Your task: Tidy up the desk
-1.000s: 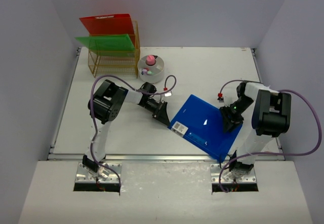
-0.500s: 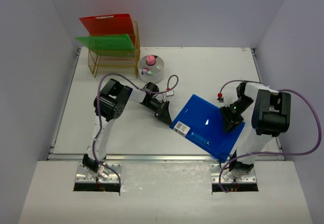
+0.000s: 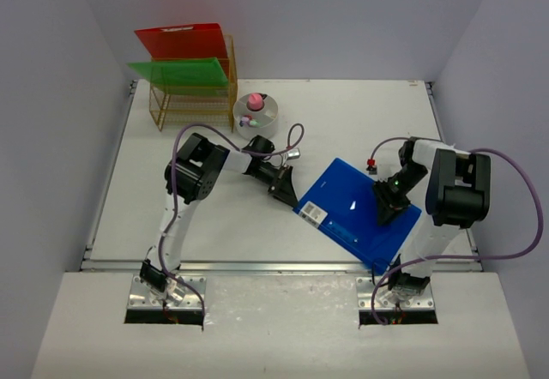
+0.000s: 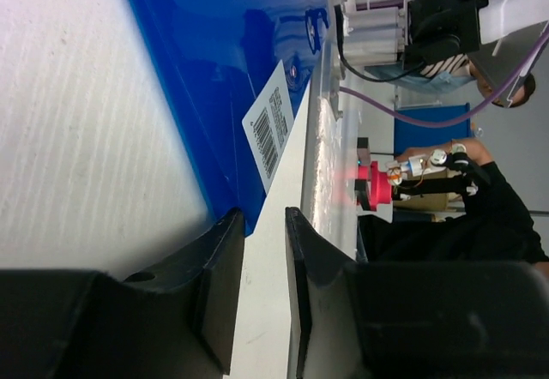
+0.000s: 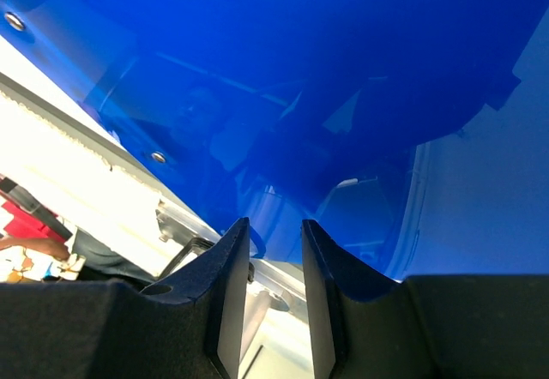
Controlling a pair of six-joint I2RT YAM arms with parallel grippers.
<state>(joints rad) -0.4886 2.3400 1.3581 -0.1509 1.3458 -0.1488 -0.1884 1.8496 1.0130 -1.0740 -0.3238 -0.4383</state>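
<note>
The desk (image 3: 360, 113) fills the middle of the top view, with its rail along the lower edge. On its lower right part the folder (image 3: 356, 216) is now found a little further right than a second ago, its right corner carried closer to the desk's right edge. The right gripper (image 3: 384, 210) is kept over that side. Its jaws are seen narrowly apart, and whether the folder's edge sits between them cannot be told. At the folder's left corner the left gripper (image 3: 292, 195) is likewise shifted rightward. Its jaws are held slightly apart with bare desk showing in the gap, and the corner is just beside one finger. The folder is judged to be slid, not lifted, so filing is not yet done. In the upper left, the dish (image 3: 256, 113) and the rack (image 3: 193, 105) are unchanged.
</note>
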